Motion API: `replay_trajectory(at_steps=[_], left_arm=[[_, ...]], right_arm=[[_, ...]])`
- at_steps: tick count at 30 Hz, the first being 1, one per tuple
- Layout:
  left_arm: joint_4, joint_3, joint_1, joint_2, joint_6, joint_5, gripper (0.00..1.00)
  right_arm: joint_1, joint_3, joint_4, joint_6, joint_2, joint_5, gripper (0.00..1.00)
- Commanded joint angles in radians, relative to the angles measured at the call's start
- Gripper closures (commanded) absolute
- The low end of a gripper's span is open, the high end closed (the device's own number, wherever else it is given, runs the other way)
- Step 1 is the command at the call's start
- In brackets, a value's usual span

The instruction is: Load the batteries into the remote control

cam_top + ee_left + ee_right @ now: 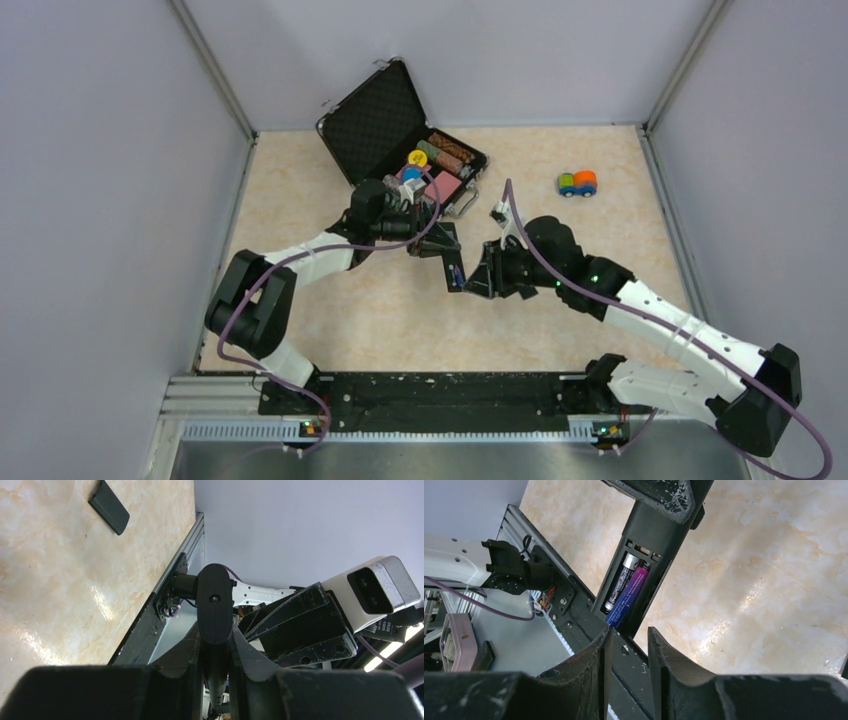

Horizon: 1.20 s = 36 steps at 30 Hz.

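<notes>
Our right gripper stands slightly parted and empty before the matte black remote, whose open bay holds two slim batteries, silver-black and glossy purple, while our left gripper clamps its far end above the marbled table.

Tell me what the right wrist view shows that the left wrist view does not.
Only right wrist: the batteries, side by side in the open compartment of the remote control. Only left wrist: the black cover flat on the table, and the right arm's camera. Both: the remote control, held by the left gripper, and the table.
</notes>
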Motion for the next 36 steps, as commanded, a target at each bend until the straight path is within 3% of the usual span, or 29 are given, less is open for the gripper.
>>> replay_trajectory(at_steps=[1, 36], left_arm=[[0.065, 0.036, -0.003, -0.024, -0.012, 0.02, 1.0], [0.03, 0.024, -0.003, -0.067, 0.007, 0.037, 1.0]], right_arm=[[-0.002, 0.008, 0.053, -0.001, -0.019, 0.025, 0.7], [-0.001, 0.022, 0.05, 0.176, 0.087, 0.149, 0.79]])
